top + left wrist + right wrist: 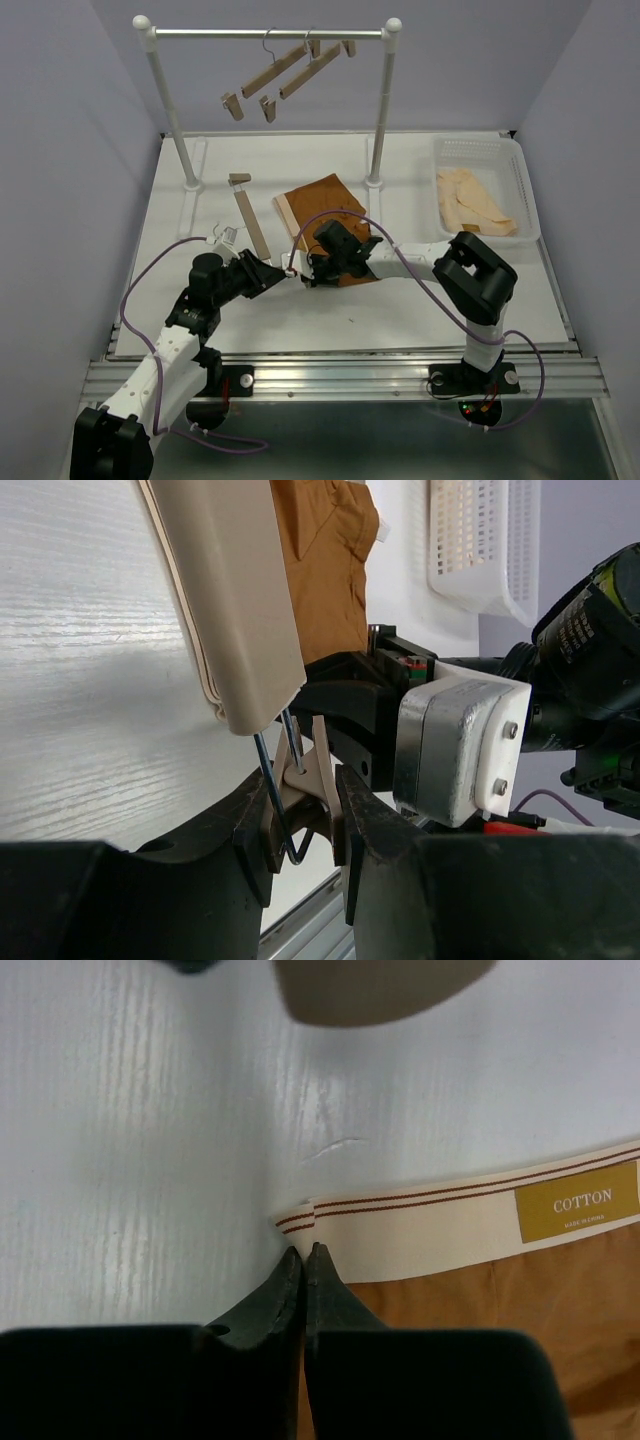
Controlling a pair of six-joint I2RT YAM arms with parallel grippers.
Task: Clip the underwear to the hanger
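- My right gripper (303, 1257) has its jaws pressed together at the corner of the waistband (420, 1230). I cannot tell whether any cloth is caught between them. If it is only an edge or one layer, the underwear (320, 205) could slip free as soon as I lift.
- My left gripper (305, 820) is clamped on the wooden clip (318, 775) at the near end of the hanger (250, 222). I hold only that end, so the bar may pivot or the clip may twist out as the fabric goes in.
- Both wrists are crowded close together, so a careless feed could knock one against the other.
- The hanger is held up off the table at its near end. Its long axis runs from far to near and leans slightly right, with the held clip nearest me.
- The underwear lies flat just right of the hanger. Its waistband runs roughly parallel to the bar and faces it, and the legs point away to the right.
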